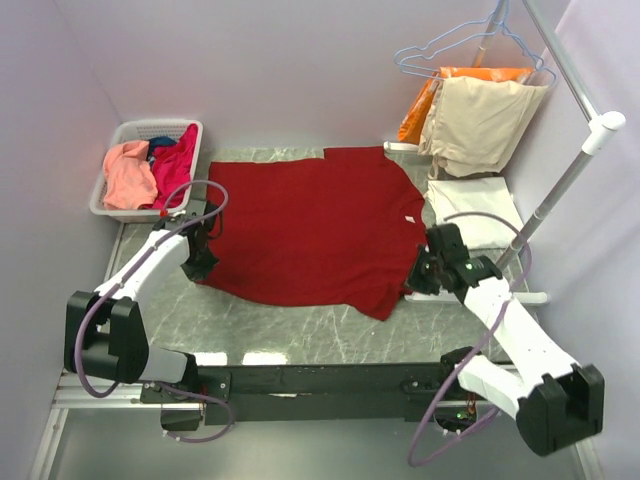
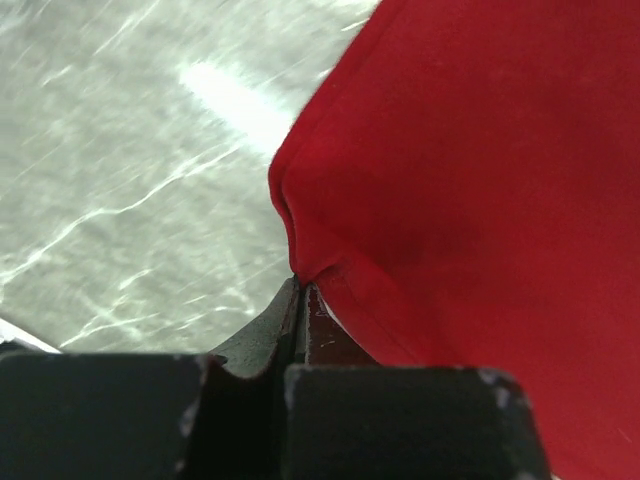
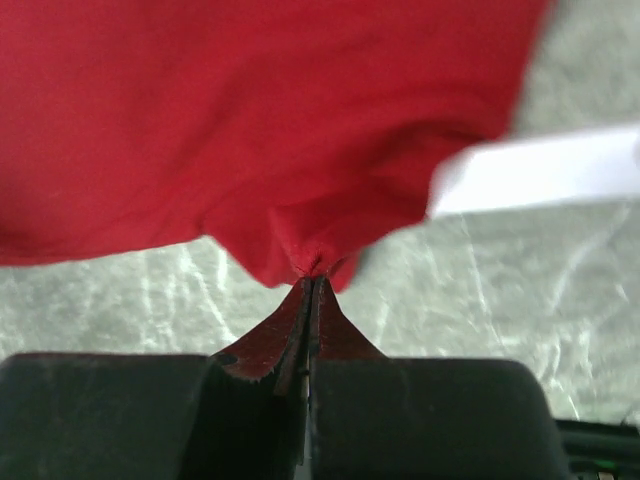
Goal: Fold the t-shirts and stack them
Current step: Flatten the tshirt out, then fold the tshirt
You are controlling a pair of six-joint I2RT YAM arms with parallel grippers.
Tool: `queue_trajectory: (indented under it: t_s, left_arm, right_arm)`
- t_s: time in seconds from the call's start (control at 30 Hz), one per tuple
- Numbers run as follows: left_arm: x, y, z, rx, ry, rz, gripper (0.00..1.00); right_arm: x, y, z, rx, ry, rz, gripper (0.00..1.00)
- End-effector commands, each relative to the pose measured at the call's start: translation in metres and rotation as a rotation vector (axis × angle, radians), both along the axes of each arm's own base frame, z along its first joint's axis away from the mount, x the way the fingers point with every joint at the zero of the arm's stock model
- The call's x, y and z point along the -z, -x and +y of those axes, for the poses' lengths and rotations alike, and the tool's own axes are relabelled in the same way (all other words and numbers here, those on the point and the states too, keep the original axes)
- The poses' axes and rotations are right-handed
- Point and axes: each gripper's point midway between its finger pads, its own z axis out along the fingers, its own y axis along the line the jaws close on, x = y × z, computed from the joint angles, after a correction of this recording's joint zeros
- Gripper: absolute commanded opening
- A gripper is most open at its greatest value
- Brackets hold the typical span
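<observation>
Flanking t-shirt (image 1: 310,225): basket (image 1: 150,125), perhaps white t-shirt (image 1: 480,208)

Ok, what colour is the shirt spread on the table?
Dark red; the shirt shows best in the top view.

Dark red t-shirt (image 1: 310,225), grey marbled table (image 1: 300,335) (pale veins)

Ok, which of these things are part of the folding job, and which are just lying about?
Job:
- red shirt, spread flat, pinched by left gripper and right gripper
- white shirt, at the right
- pink shirt, magenta shirt, blue shirt, in the basket

Lying about:
- beige garment and orange garment, hanging
- rack pole
</observation>
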Motion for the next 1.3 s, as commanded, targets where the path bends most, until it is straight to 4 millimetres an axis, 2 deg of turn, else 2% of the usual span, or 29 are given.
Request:
queue_trajectory:
  t_s: [0.0,0.07,0.23,0.4,0.6,0.7,0.8,0.97,1.17,1.27]
  left_arm:
    - [0.010,0.027,0.013,-0.072,-0.052,0.063,0.01]
    - [0.013,0.033,0.011,-0.072,-0.033,0.069,0.01]
    - [0.011,0.038,0.009,-0.089,-0.027,0.110,0.01]
    - [0.006,0.040,0.006,-0.105,-0.004,0.102,0.01]
    - [0.001,0.054,0.000,-0.153,0.034,0.150,0.01]
    - [-0.001,0.052,0.005,-0.160,0.013,0.157,0.01]
    - [-0.001,0.049,0.004,-0.149,0.029,0.163,0.01]
    - [-0.002,0.059,0.004,-0.170,0.038,0.161,0.01]
    - [0.003,0.070,0.006,-0.204,0.046,0.183,0.01]
    - [0.005,0.077,0.006,-0.211,0.050,0.190,0.01]
  right_arm:
    - [0.019,0.034,-0.019,0.093,0.045,0.073,0.00]
    - [0.020,0.041,-0.029,0.137,0.069,0.062,0.00]
    - [0.019,0.051,-0.036,0.179,0.081,0.071,0.00]
    - [0.008,0.052,-0.050,0.249,0.109,0.019,0.00]
    - [-0.012,0.054,-0.067,0.389,0.105,-0.069,0.00]
    - [-0.015,0.052,-0.074,0.442,0.118,-0.092,0.00]
    - [-0.021,0.046,-0.076,0.470,0.121,-0.107,0.00]
    - [-0.029,0.040,-0.073,0.448,0.119,-0.124,0.00]
    - [-0.020,0.038,-0.067,0.420,0.121,-0.074,0.00]
    - [-0.023,0.040,-0.069,0.429,0.121,-0.081,0.00]
